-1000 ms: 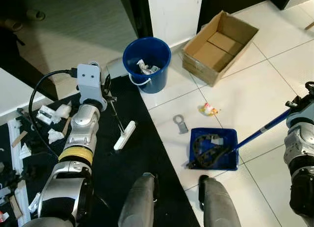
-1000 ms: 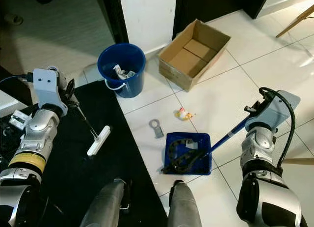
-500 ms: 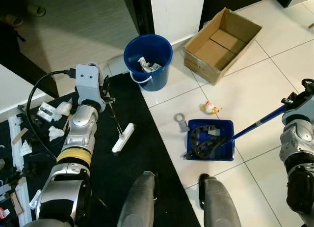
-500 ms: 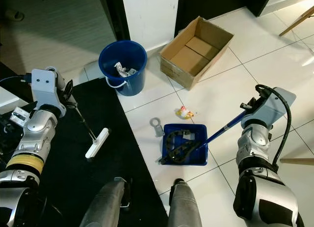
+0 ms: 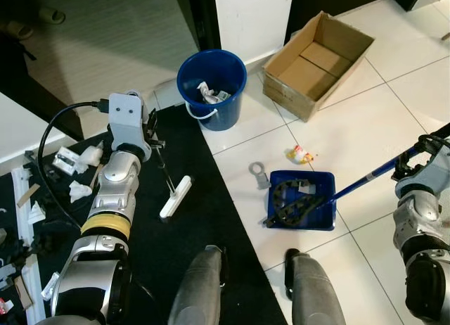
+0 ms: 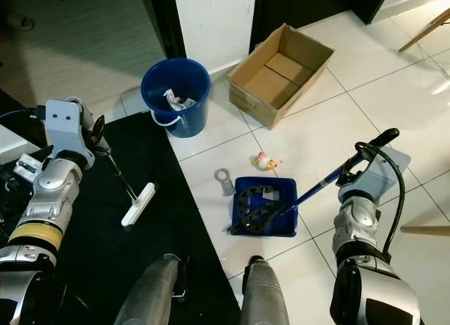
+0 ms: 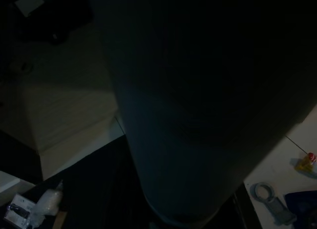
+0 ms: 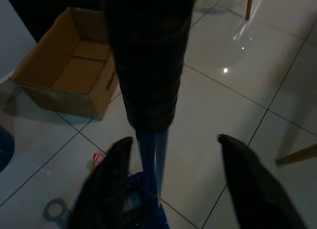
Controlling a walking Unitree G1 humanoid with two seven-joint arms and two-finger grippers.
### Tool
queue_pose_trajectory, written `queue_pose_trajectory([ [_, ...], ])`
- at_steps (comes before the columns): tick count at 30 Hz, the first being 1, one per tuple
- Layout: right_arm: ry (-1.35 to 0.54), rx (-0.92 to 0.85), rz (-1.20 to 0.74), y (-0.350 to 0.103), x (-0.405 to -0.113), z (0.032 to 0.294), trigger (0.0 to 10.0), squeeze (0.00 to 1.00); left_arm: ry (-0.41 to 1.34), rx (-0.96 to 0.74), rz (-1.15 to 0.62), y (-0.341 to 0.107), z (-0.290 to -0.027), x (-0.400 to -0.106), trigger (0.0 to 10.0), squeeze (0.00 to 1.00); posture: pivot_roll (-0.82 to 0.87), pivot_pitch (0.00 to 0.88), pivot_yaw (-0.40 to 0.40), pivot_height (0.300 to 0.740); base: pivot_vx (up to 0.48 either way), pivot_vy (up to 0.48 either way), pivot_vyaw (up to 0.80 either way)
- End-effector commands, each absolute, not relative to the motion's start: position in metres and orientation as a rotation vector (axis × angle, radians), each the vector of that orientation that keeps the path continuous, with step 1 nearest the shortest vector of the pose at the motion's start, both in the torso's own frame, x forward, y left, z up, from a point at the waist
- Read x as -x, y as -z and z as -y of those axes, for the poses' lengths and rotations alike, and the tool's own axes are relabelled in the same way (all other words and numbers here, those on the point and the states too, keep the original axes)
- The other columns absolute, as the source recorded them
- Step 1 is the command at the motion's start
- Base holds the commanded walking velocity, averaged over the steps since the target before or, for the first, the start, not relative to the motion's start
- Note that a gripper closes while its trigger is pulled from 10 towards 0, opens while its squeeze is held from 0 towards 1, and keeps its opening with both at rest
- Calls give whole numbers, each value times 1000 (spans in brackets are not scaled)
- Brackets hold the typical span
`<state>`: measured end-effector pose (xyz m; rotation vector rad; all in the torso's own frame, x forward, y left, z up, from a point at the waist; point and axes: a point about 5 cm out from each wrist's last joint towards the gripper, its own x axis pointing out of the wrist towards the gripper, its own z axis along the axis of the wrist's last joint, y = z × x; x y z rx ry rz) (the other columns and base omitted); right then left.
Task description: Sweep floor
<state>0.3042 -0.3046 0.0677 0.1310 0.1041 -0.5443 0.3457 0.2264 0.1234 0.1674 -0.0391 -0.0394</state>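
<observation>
A white-headed brush (image 5: pixel 176 197) on a thin dark handle rests on the black mat (image 5: pixel 197 233). My left gripper (image 5: pixel 153 141) is shut on the top of that handle. A blue dustpan (image 5: pixel 320 219) sits on the white tiles with a black ring-shaped piece (image 5: pixel 287 202) and a white scrap in it. Its long blue handle (image 5: pixel 365 181) slants up to my right gripper (image 6: pixel 360 163), which is open around it just below the black grip end (image 6: pixel 385 136). In the right wrist view the handle (image 8: pixel 152 157) runs between the fingers (image 8: pixel 111 189).
A yellow-and-red scrap (image 5: pixel 299 155) and a grey ring tag (image 5: pixel 258 176) lie on the tiles just beyond the dustpan. A blue bucket (image 5: pixel 211 89) with litter and an open cardboard box (image 5: pixel 316 54) stand by the wall. White scraps (image 5: pixel 79 191) litter the mat's left. My feet (image 5: pixel 204 290) are below.
The dustpan has slid a little to the left and its contents shifted. My right wrist has dropped and turned, so the handle's black end now sticks out past it.
</observation>
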Motion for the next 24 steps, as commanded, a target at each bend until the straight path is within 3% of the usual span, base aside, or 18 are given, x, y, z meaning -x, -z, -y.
queue_pose_trajectory([
  [1, 559, -132, -128, -62, -299, 306, 10000, 620, 30, -168, 42, -123, -226, -346, 10000, 0, 160, 259, 87, 740, 0, 0, 0],
  [2, 558, -134, -121, -63, -300, 305, 10000, 0, 26, -166, 44, -124, -226, -347, 10000, 0, 155, 252, 85, 740, 0, 0, 0],
  [15, 548, -233, -4, -70, -307, 287, 10000, 0, -7, -138, 45, -116, -228, -341, 10000, 0, 57, 122, 67, 740, 0, 0, 0],
  [24, 430, -204, -62, -23, -259, 243, 10000, 0, -17, -156, -158, -44, -234, -288, 10000, 0, 2, 27, 49, 740, 0, 0, 0],
])
